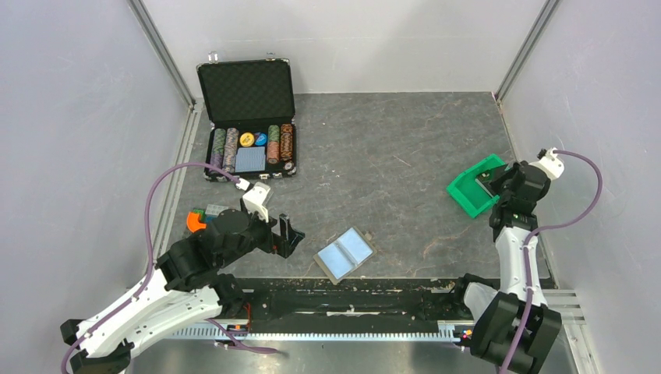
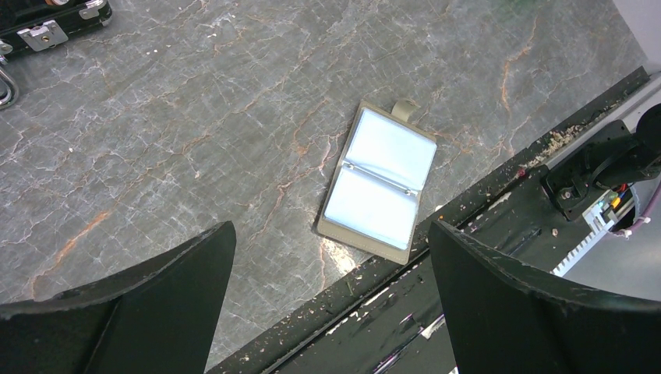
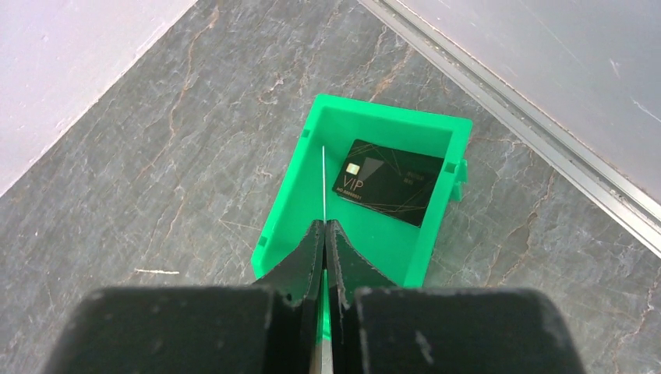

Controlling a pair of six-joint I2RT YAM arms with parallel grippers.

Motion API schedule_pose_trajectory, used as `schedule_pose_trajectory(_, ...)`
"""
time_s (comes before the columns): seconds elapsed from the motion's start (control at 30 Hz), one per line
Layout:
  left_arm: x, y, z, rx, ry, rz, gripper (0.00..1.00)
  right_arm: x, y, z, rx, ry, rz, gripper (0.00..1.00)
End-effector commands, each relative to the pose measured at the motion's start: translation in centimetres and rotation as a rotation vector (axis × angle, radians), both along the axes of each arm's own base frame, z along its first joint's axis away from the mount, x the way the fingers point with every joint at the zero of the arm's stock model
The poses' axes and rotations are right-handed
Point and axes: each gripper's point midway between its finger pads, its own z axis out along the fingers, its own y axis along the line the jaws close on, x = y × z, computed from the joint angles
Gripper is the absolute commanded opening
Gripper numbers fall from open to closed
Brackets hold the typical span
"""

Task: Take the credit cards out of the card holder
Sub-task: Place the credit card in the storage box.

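Observation:
The card holder (image 1: pixel 344 255) lies spread open on the grey table near the front edge, tan-bordered with two pale-blue panels (image 2: pixel 379 187). My left gripper (image 1: pixel 288 236) hovers just left of it, jaws wide open and empty (image 2: pixel 331 226). At the right, my right gripper (image 1: pixel 489 183) is shut (image 3: pixel 323 224) on a thin credit card (image 3: pixel 323 183), seen edge-on as a pale line, held above the green bin (image 3: pixel 284 210). A black VIP card (image 3: pixel 387 181) with a chip lies flat in that bin.
An open black chip case (image 1: pixel 248 117) stands at the back left. Small orange and blue items (image 1: pixel 199 218) lie by the left wall. A black rail (image 2: pixel 468 273) runs along the table's front edge just below the card holder. Walls close in on three sides.

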Motion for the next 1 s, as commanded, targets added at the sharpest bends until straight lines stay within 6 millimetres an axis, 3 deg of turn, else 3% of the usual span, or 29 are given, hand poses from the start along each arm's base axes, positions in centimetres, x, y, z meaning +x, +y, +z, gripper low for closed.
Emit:
schedule_pose_trajectory(0.0, 0.5, 0.2, 0.2, 0.009, -0.029, 0.014, 1.00, 0.7, -1.1, 0.4, 0.008, -0.083, -0.037, 0.00)
schedule_pose_trajectory(0.37, 0.5, 0.1, 0.2, 0.011, -0.028, 0.012, 1.00, 0.5, -1.8, -2.3, 0.091, -0.215, -0.080, 0.00)
schedule_pose_trajectory(0.97, 0.3, 0.2, 0.5, -0.004, -0.036, 0.005, 1.00, 1.8, -1.7, -4.3, 0.163, -0.281, -0.034, 0.00)
